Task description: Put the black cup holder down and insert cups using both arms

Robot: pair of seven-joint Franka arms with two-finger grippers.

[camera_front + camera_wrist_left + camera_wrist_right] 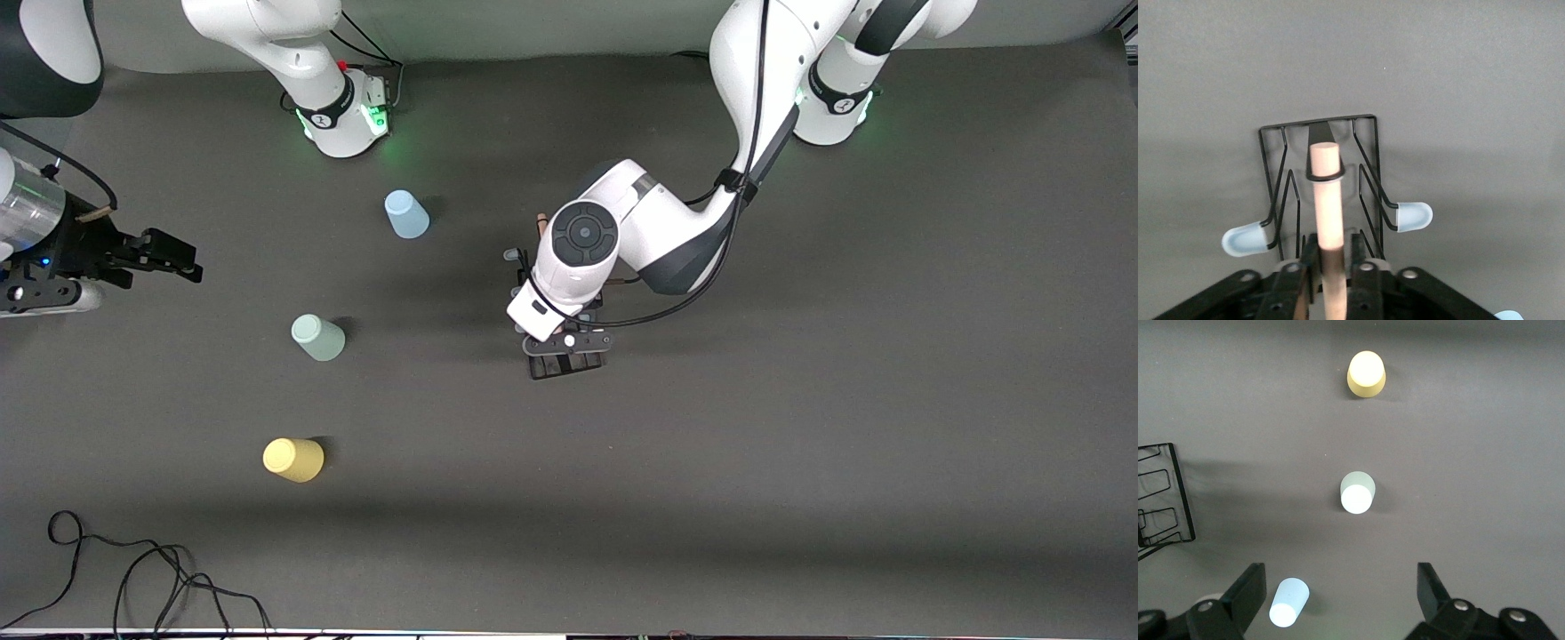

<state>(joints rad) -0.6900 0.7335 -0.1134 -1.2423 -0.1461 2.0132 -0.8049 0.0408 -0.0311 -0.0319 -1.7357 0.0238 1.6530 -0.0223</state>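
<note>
Dark grey matting covers the whole table [800, 462], and my left gripper [1333, 267] is low over its middle, fingers pinched on the wooden rod [1323, 200] of the holder [1318, 180]. Whether the rack's base already touches the mat I cannot tell; in the front view my left arm hides most of it and only the wire end [566, 364] shows.

My right gripper [1341, 590] waits with fingers spread wide, up in the air over the right arm's end of the table. All three cups sit upside down on the mat toward that end, well apart from each other and from the holder: the blue cup [406, 214] farthest from the front camera, the green cup [318, 338] between, the yellow cup [293, 460] nearest.

My worry is the rod: it is round and smooth, so a grip off the rack's balance point could let it swing or tilt. If I let go before the base sits flat, the light wire frame may tip or skid. Its pale-tipped pegs stick out sideways, so a cup brought in at a poor angle could snag and drag the rack
</note>
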